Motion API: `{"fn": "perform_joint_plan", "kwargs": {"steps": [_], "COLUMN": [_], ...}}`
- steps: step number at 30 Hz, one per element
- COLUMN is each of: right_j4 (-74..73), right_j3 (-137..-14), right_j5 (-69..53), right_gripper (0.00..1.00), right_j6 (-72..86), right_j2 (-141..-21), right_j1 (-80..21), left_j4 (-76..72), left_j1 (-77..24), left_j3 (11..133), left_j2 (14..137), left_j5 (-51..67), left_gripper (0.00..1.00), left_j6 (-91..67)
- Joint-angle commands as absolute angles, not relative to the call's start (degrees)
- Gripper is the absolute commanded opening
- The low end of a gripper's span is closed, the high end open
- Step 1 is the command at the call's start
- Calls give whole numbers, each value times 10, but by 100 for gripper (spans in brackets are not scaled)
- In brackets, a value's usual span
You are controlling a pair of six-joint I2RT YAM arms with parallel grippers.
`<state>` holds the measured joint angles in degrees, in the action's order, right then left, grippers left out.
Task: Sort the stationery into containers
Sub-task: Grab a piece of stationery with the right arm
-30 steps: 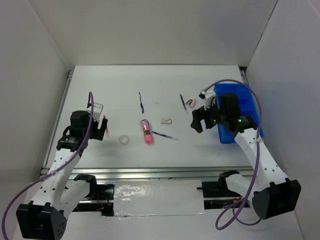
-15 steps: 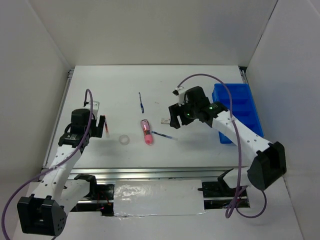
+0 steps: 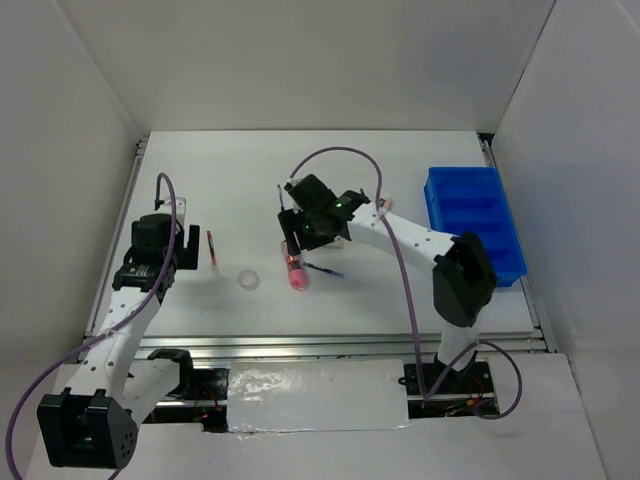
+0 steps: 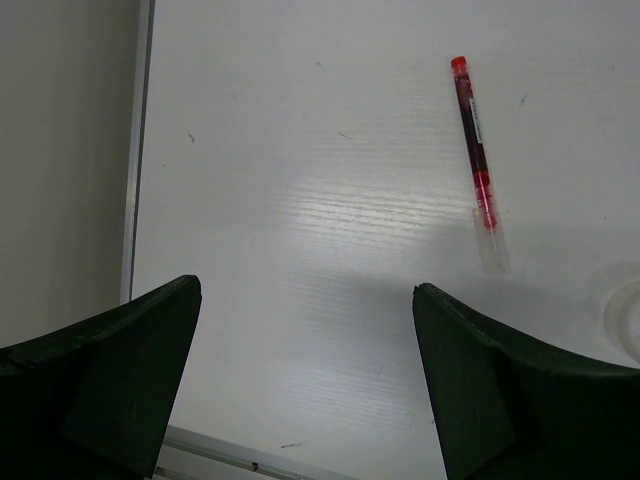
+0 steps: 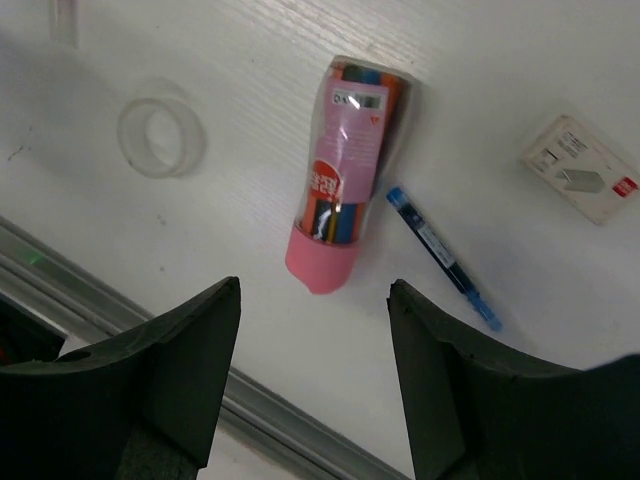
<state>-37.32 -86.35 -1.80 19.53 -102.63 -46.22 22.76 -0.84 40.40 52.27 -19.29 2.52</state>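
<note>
pink tube (image 5: 345, 180), red pen (image 4: 472, 140), dk-blue pen (image 5: 440, 258), blue bin (image 3: 478, 205), clr tape ring (image 5: 125, 135).

No legible text in any view. The pink tube (image 5: 345, 170) carries a small white sticker with dark marks near its clear end and red-and-white print along its side, both too blurred to read. The eraser block (image 5: 583, 180) bears a small red mark, illegible. The red pen (image 4: 476, 150) has a dark printed strip, unreadable.

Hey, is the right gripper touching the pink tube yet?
Apart. The right wrist view shows white table between the pink tube and each finger of the open right gripper.
</note>
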Motion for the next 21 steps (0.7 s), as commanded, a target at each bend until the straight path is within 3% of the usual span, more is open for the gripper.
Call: {"fn": "perform_joint_plan", "kwargs": {"steps": [1,13,21], "right_j4": [-411,-446,-447], "right_j3": [-934,-1015,-1041], "right_j5": [16,3,4], "right_gripper": [68,72,62], "right_j6": [238,244,242], "right_j2": [-1097,-1242,-1288], "right_j1": [-485,-492,-484], "left_j4": [217,212,205], "left_j1": [-2,18,20], "left_j3": [425,417,414], "left_j2": [526,532,540], "left_j5": [-197,-194,-195], "left_gripper": [99,99,99], "left_j6": [10,11,11]}}
